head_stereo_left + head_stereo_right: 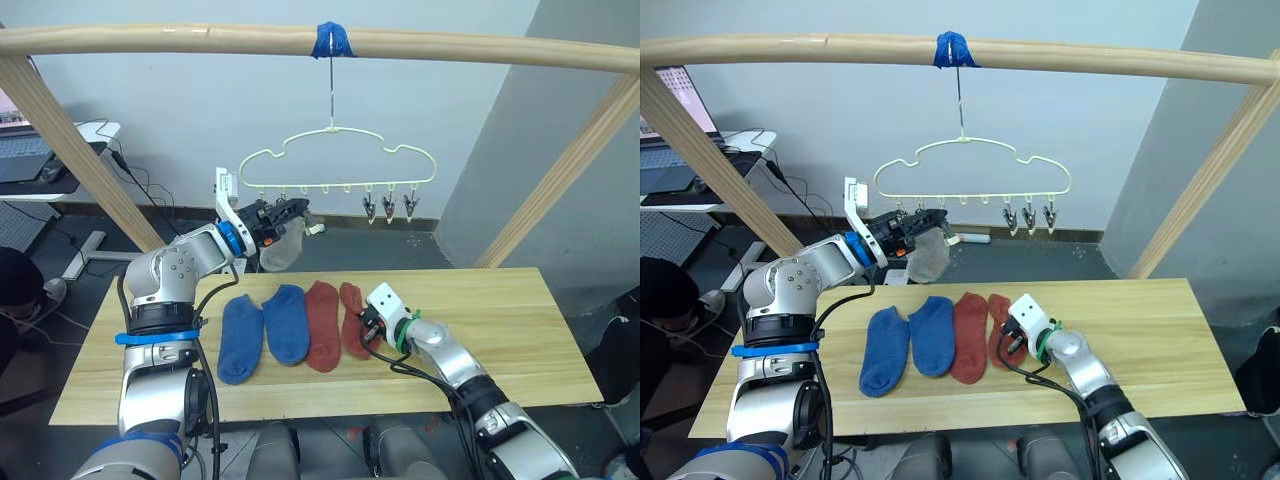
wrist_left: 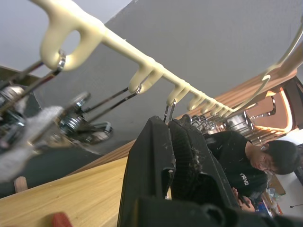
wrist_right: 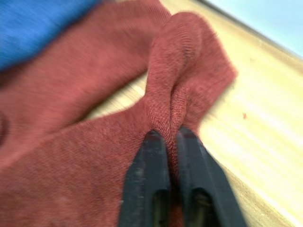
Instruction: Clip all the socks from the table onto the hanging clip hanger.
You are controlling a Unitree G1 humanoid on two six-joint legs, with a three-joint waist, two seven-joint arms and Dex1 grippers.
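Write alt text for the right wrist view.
The right gripper is shut on a pinched fold of a red sock lying on the light wooden table. A second red sock lies beside it, and a blue sock shows at the edge.

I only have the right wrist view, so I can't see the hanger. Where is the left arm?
Observer: The left gripper is raised at the clip hanger's left clips, beside a hanging light grey sock.
Operator: Any free clips?
Observer: Three clips at the hanger's right end hang empty.
Operator: What else lies on the table?
Observer: Besides your pinched red sock, a second red sock and two blue socks.
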